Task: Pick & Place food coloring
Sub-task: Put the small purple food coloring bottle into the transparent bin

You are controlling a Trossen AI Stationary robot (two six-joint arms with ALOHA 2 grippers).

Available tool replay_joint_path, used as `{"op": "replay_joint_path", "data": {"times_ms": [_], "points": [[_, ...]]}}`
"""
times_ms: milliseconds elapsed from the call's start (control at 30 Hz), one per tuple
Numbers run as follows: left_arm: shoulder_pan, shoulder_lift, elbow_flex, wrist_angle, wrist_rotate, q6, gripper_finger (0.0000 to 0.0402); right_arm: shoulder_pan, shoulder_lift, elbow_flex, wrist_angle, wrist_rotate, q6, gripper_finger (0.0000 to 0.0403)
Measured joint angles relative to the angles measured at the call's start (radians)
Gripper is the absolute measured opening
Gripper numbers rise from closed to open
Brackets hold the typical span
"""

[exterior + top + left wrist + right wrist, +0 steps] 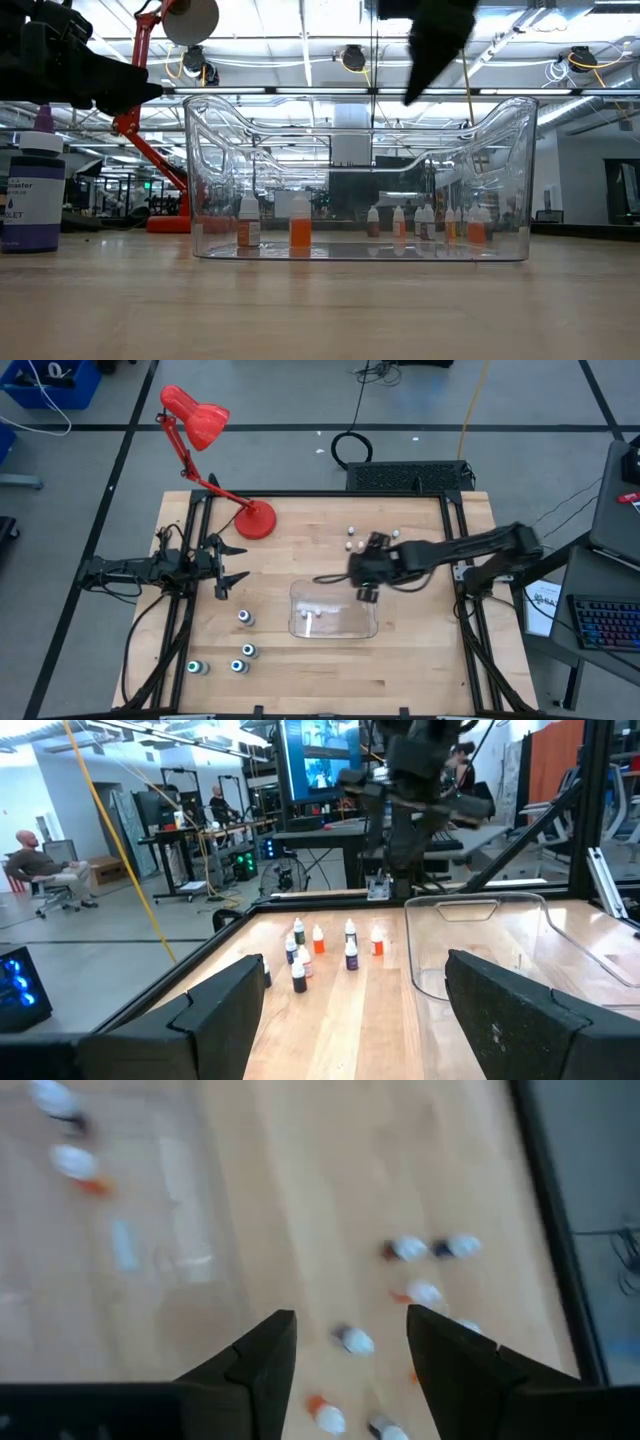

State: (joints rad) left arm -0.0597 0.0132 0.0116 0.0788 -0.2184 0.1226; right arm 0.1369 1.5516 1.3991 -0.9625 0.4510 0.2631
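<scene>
A clear plastic tray (296, 588) stands mid-table with two small food coloring bottles (308, 615) upright on its floor, orange and reddish in the low view (300, 232). More tiny bottles (352, 538) stand on the wood beyond the tray's far edge, also seen in the right wrist view (408, 1248). Several larger teal-topped bottles (245, 618) stand near the front left. My right gripper (366, 593) hangs open above the tray's far right part, tilted down, with nothing between its fingers (350, 1320). My left gripper (232, 570) waits open at the table's left edge.
A red desk lamp (205, 430) stands on its round base (257, 520) at the far left of the table. Black frame rails (455, 560) run along the table's sides. A dark purple bottle (35, 190) stands at the left in the low view.
</scene>
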Motion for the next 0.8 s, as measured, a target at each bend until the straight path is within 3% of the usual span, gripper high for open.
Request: {"op": "replay_joint_path", "data": {"times_ms": [167,333,467,633,800], "points": [[0.0,0.0,0.0,0.0,0.0,0.0,0.0306,-0.044,-0.217,-0.297,0.097,0.025,0.076,0.018],[0.0,0.0,0.0,0.0,0.0,0.0,0.0306,-0.127,-0.382,-0.475,0.12,0.021,0.193,0.0182],[0.0,0.0,0.0,0.0,0.0,0.0,0.0306,-0.214,-0.437,-0.53,0.115,-0.064,0.248,0.0182],[0.0,0.0,0.0,0.0,0.0,0.0,0.0306,-0.307,-0.419,-0.533,0.138,-0.202,0.235,0.0183],[0.0,0.0,0.0,0.0,0.0,0.0,0.0306,-0.367,-0.361,-0.533,0.135,-0.242,0.176,0.0183]]}}
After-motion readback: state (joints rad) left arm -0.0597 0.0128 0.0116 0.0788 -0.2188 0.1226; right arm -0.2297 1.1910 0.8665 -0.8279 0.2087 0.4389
